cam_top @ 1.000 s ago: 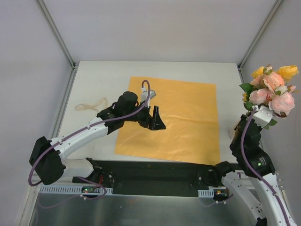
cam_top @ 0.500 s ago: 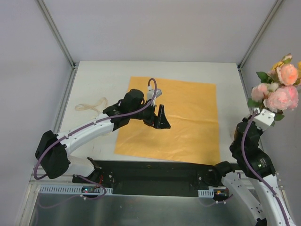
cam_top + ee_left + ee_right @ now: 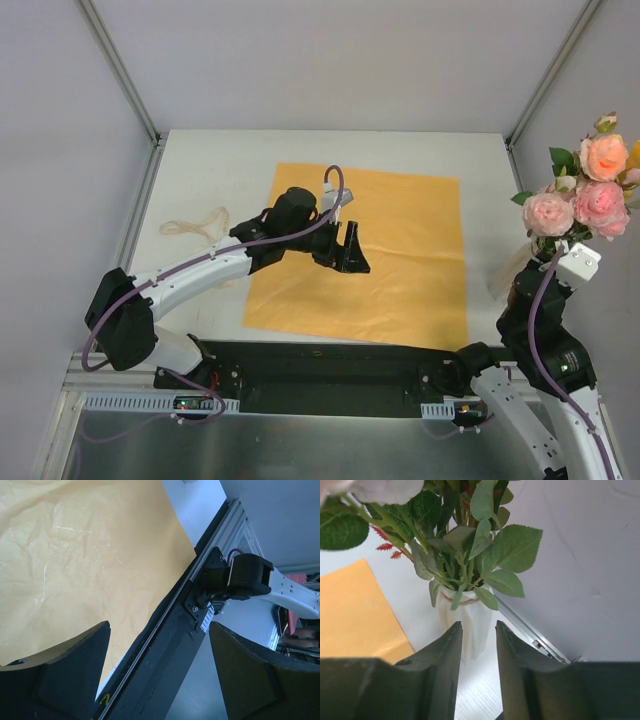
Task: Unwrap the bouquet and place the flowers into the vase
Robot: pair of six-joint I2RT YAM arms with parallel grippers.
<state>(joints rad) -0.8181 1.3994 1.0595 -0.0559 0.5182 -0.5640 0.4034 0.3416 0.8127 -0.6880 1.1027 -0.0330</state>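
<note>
At the table's [image 3: 200, 165] far right edge, the right gripper [image 3: 479, 627] has its fingers slightly parted with nothing between them, just short of the vase [image 3: 468, 611]. The small white, ridged vase stands upright and holds the flowers [image 3: 470, 540], their leafy green stems bunched into its mouth. The right wrist view shows this clearly but cuts off the blooms. The top view shows the pink and orange-yellow rose heads above that wrist. The left gripper [image 3: 159, 630] hangs wide open and empty over the orange sheet [image 3: 400, 260], which lies flat. The cream ribbon [image 3: 192, 222] lies on the table, apart from the sheet's left edge.
</note>
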